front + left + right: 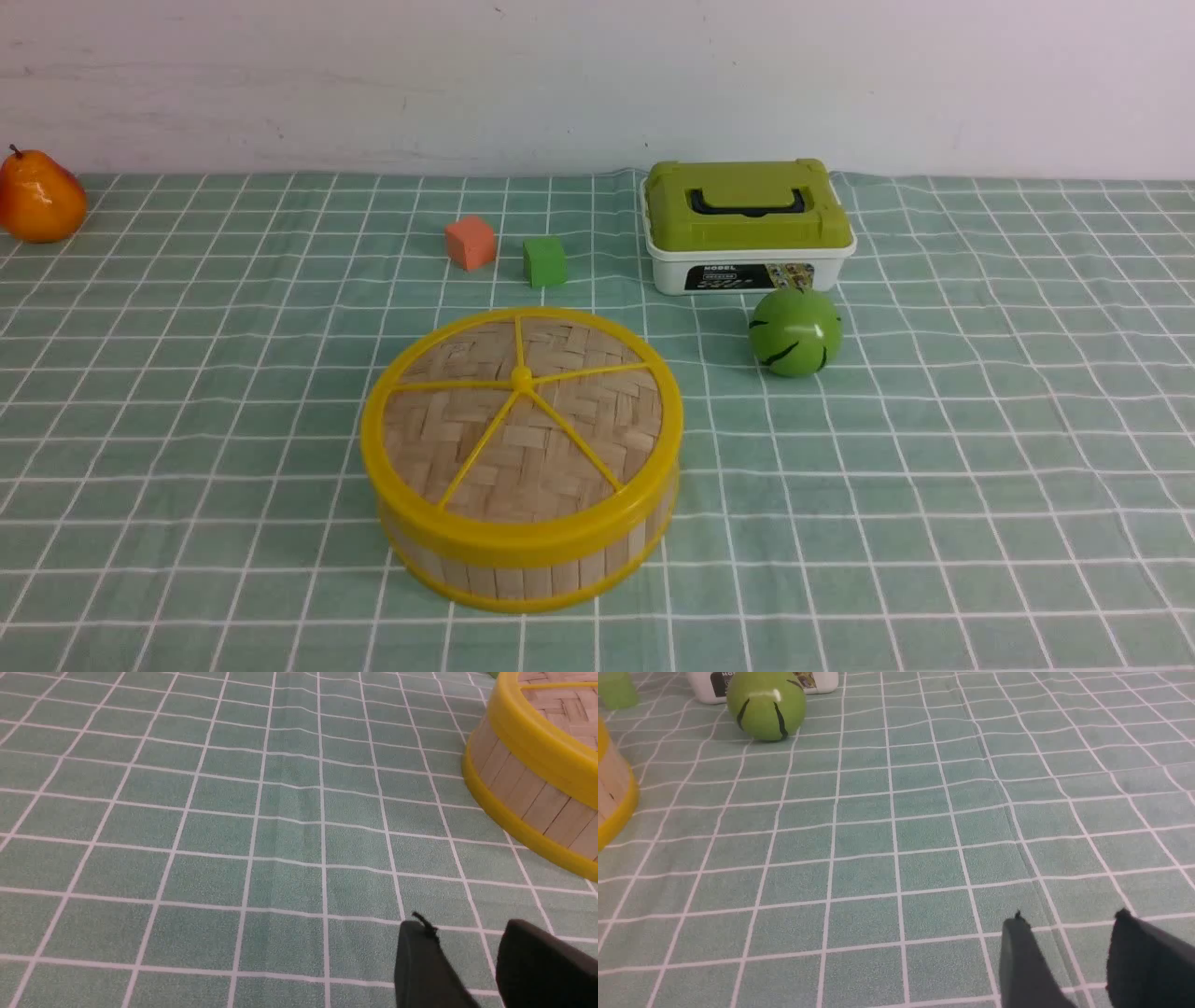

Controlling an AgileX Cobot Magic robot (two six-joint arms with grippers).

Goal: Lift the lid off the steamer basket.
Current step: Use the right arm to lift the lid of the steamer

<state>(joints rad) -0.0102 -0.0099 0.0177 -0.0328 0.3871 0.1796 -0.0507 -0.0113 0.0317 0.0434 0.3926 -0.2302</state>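
Observation:
The steamer basket (523, 560) stands near the front middle of the table, with bamboo-slat wall and yellow rims. Its lid (521, 422), a woven bamboo disc with yellow rim, spokes and centre knob, sits closed on top. Neither arm shows in the front view. In the left wrist view the basket (528, 798) with the lid's rim (537, 746) lies apart from my left gripper (465, 926), which is open over bare cloth. My right gripper (1069, 917) is open too, nothing between its fingers; a sliver of the basket (612, 798) shows far off in that view.
A white box with green lid (747, 224) stands behind the basket to the right, a green striped ball (795, 331) in front of it. An orange cube (470, 243) and a green cube (544, 261) lie behind the basket. An orange pear (37, 198) rests far left.

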